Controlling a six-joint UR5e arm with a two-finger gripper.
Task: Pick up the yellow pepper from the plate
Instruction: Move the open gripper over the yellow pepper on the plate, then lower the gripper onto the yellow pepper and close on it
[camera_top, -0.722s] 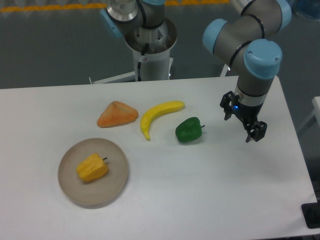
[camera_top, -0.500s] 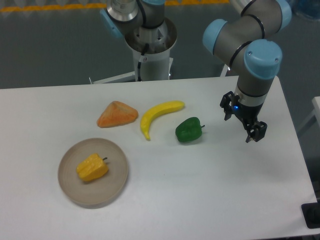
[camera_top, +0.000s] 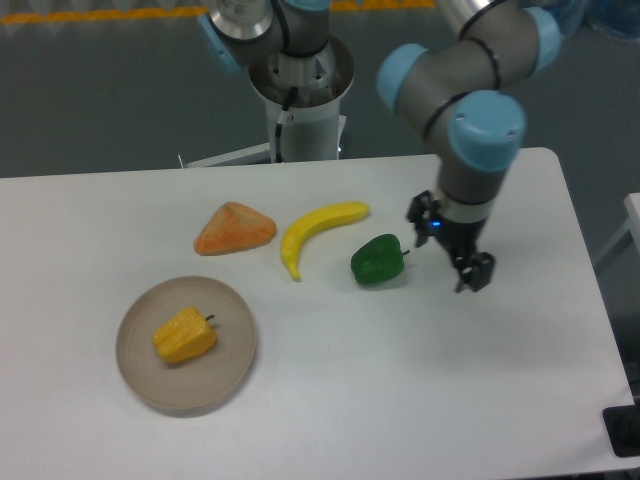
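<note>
The yellow pepper (camera_top: 184, 335) lies on the round beige plate (camera_top: 140, 373) at the front left of the table, its dark stem pointing right. My gripper (camera_top: 448, 244) hangs over the table far to the right, just right of a green pepper. Its jaws stand apart with nothing between them. It is well away from the plate.
A green pepper (camera_top: 378, 260) sits just left of the gripper. A yellow banana (camera_top: 314, 233) and an orange wedge (camera_top: 233, 229) lie behind the plate. The robot base (camera_top: 300, 90) stands at the table's back edge.
The arm and gripper have moved left, toward the green pepper. The pepper, plate and other objects have not moved.
</note>
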